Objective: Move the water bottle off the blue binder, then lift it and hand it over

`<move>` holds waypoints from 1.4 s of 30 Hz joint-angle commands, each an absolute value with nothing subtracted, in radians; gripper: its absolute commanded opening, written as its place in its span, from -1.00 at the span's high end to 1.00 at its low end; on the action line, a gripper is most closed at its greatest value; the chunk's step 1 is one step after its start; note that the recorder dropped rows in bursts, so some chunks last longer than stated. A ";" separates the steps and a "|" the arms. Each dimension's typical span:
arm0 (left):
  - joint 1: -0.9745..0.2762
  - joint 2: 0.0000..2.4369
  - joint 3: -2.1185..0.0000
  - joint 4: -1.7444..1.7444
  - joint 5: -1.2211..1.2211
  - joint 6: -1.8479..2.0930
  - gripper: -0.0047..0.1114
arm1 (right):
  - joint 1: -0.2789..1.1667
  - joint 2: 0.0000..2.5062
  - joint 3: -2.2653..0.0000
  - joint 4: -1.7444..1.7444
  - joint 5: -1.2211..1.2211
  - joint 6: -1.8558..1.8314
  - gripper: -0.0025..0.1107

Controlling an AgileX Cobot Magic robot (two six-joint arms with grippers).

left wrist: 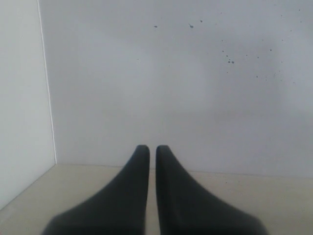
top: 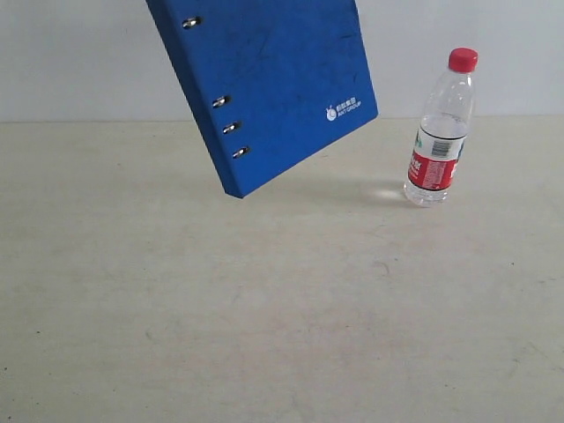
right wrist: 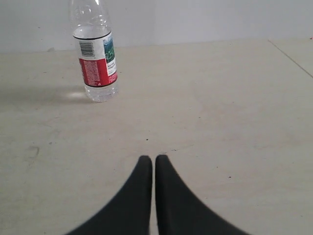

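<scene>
The blue binder (top: 273, 79) hangs tilted in the air above the back of the table, its top cut off by the frame; what holds it is out of view. The water bottle (top: 441, 132) stands upright on the table to the binder's right, apart from it, with its red cap on. In the right wrist view the water bottle (right wrist: 98, 63) stands well ahead of my right gripper (right wrist: 153, 157), which is shut and empty, low over the table. My left gripper (left wrist: 152, 147) is shut and empty, facing a white wall. Neither gripper shows in the exterior view.
The beige table (top: 264, 308) runs back to a white wall (top: 70, 53). In the left wrist view a wall corner (left wrist: 46, 88) stands close by. A table edge (right wrist: 291, 56) shows in the right wrist view.
</scene>
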State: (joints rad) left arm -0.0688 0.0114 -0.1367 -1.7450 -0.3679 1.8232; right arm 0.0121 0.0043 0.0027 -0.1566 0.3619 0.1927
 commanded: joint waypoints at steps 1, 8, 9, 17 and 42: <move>-0.071 0.004 -0.132 -1.744 -0.370 1.824 0.84 | 0.009 0.000 0.000 -0.164 0.367 0.187 0.96; -0.071 0.000 -0.132 -1.744 -0.370 1.824 0.84 | 0.009 0.000 0.000 -0.163 0.362 0.188 0.96; -0.071 0.000 -0.132 -1.744 -0.370 1.824 0.84 | 0.009 0.000 0.000 -0.163 0.362 0.188 0.96; -0.071 0.000 -0.132 -1.744 -0.370 1.824 0.84 | 0.009 0.000 0.000 -0.163 0.362 0.188 0.96; 0.024 0.000 -0.013 -1.625 -0.166 1.283 0.84 | 0.009 0.000 0.000 -0.160 0.364 0.200 0.96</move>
